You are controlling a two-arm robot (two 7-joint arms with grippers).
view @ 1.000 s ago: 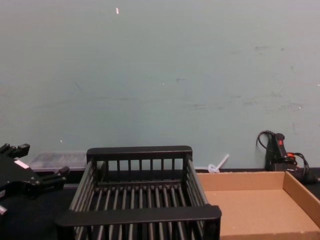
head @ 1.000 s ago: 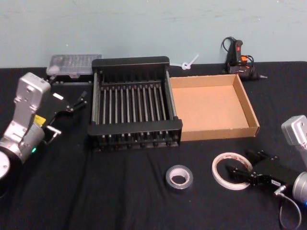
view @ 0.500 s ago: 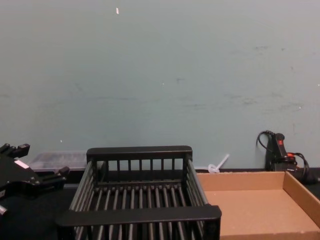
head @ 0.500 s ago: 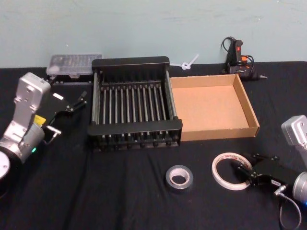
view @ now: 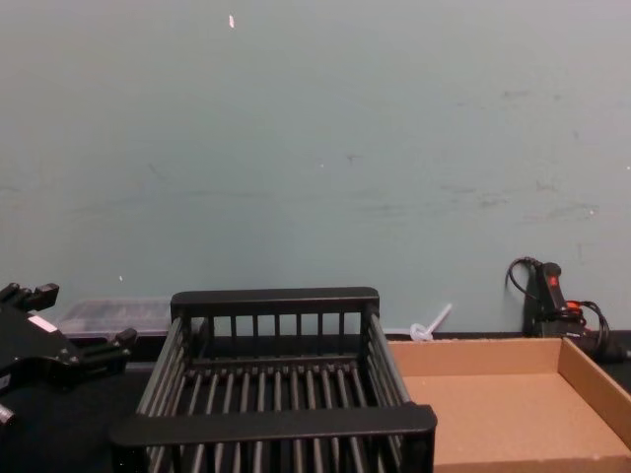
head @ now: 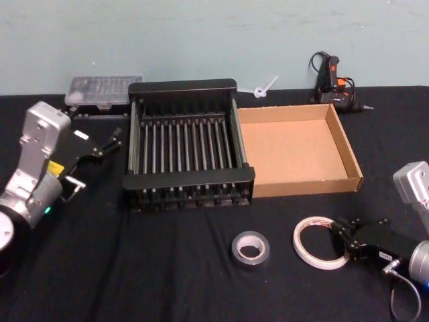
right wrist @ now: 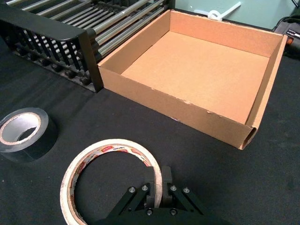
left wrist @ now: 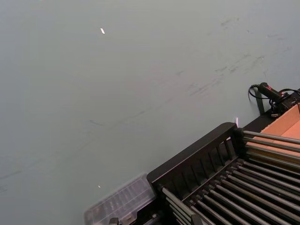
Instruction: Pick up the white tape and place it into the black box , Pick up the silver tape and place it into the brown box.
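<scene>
Pinching the white tape [right wrist: 110, 176] by its rim, your right end effector [right wrist: 156, 183] sits near the bench's [head: 167, 268] front right corner. The silver tape [head: 249, 249] lies just beside it toward the front edge's middle. Your left end effector [head: 107, 143], fully open, waits left of the black box [head: 188, 178]; the brown box [head: 348, 157] adjoins it.

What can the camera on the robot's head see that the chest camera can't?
The head view alone shows the white tape with the right gripper shut on its rim, and the silver tape lying apart from it on the black cloth.

The chest view alone shows a tall stretch of the blue-green wall.

Both share the black box, the brown box, the left gripper parked beside the black box, the clear plastic case and the glue gun.
</scene>
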